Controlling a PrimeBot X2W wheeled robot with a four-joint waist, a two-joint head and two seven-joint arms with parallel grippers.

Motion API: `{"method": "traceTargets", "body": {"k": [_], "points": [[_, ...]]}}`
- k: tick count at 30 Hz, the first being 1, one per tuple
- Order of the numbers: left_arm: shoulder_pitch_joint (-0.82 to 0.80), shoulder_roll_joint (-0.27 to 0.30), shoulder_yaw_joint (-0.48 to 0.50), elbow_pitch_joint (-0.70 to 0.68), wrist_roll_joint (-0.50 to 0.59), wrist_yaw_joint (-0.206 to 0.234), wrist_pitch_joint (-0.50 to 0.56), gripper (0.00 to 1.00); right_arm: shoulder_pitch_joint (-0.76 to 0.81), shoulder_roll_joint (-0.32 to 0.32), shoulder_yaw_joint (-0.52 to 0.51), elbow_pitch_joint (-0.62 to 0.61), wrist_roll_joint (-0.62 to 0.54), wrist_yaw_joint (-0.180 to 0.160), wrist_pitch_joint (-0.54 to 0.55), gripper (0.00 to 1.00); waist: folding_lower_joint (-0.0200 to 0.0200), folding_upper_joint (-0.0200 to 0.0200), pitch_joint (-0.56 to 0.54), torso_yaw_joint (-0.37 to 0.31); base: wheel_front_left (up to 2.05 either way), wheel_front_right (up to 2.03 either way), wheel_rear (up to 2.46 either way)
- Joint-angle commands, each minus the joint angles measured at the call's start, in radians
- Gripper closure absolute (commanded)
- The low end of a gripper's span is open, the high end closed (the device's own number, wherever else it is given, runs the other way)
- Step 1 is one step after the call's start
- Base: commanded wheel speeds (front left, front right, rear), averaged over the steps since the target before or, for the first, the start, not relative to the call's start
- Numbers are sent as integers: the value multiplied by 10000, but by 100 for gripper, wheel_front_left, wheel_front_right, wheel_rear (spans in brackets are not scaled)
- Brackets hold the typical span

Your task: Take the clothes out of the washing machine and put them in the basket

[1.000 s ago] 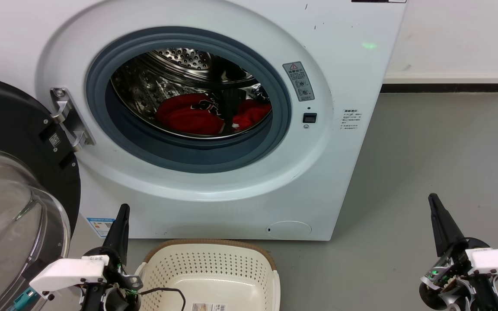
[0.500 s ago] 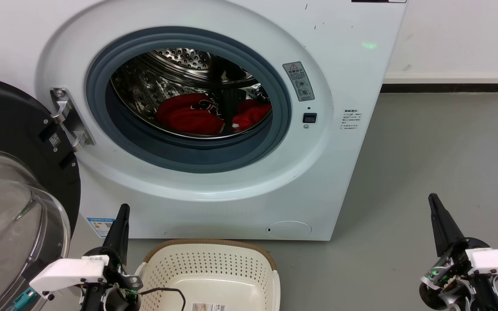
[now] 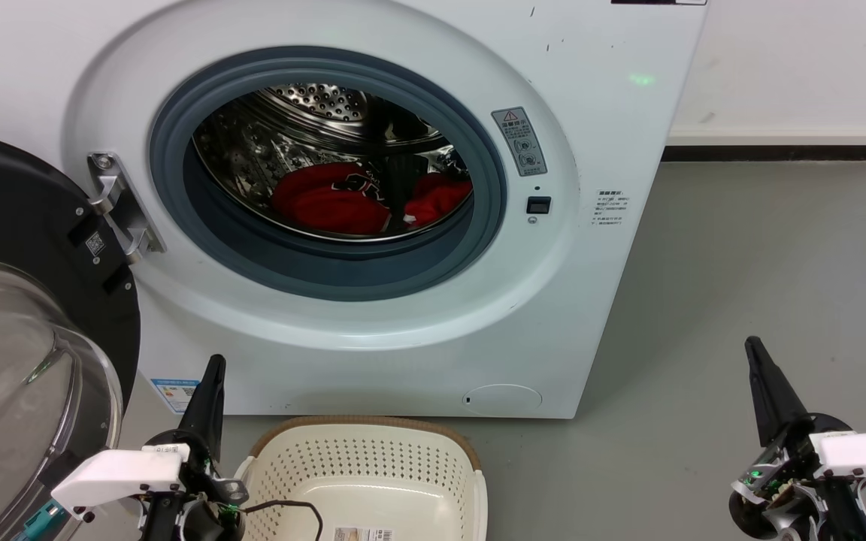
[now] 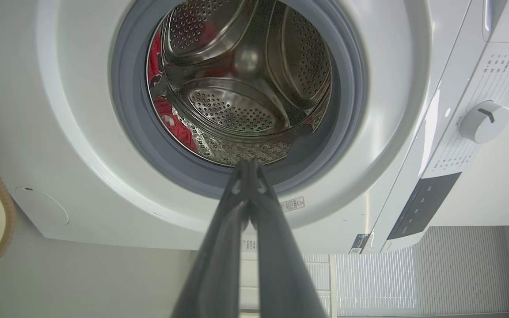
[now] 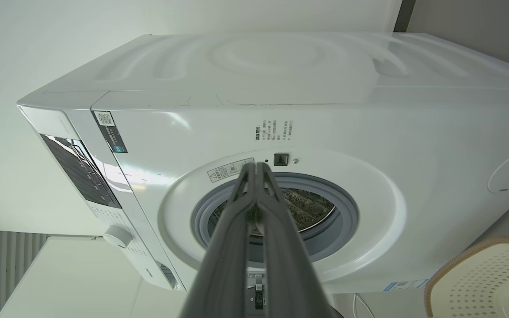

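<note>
The left tool [image 3: 215, 362] sits at the near left, its two long dark fingers [image 3: 206, 409] pressed together into a single spike that points to the far side and leans slightly right. Behind it, the white left wrist housing [image 3: 117, 473] lies nearly level, angled out to the left. In the left wrist view, the fingertips meet with no gap between them.

The right tool [image 3: 751, 344] sits at the near right, well apart from the left one. Its fingers [image 3: 773, 402] are also pressed together, and its tip leans slightly left. The white right wrist housing [image 3: 863, 454] extends right to the frame edge, with a small green light [image 3: 755, 475] glowing on the joint below. In the right wrist view, this pair is likewise joined at the tips.
</note>
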Motion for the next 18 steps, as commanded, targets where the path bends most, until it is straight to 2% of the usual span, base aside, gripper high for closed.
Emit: {"method": "traceTargets", "body": {"k": [1, 2, 13, 18], "points": [[-61, -20, 28, -4, -25, -32, 18, 100, -116, -44, -7, 8, 38, -3, 8, 100, -1, -1, 0, 0, 0, 0, 0], [1, 0, 0, -2, 2, 0, -4, 0, 1, 0, 0, -2, -2, 0, -3, 0, -1, -1, 0, 0, 0, 0, 0], [473, -21, -110, 29, 264, 8, -414, 0, 482, 27, 107, 5, -362, 0, -412, 0, -1, -1, -43, -20, 0, 0, 0], [546, -19, 79, 11, 734, 6, -654, 0, 629, 22, 18, -49, -917, 0, -654, 0, -1, -1, -71, -34, 0, 0, 0]]}}
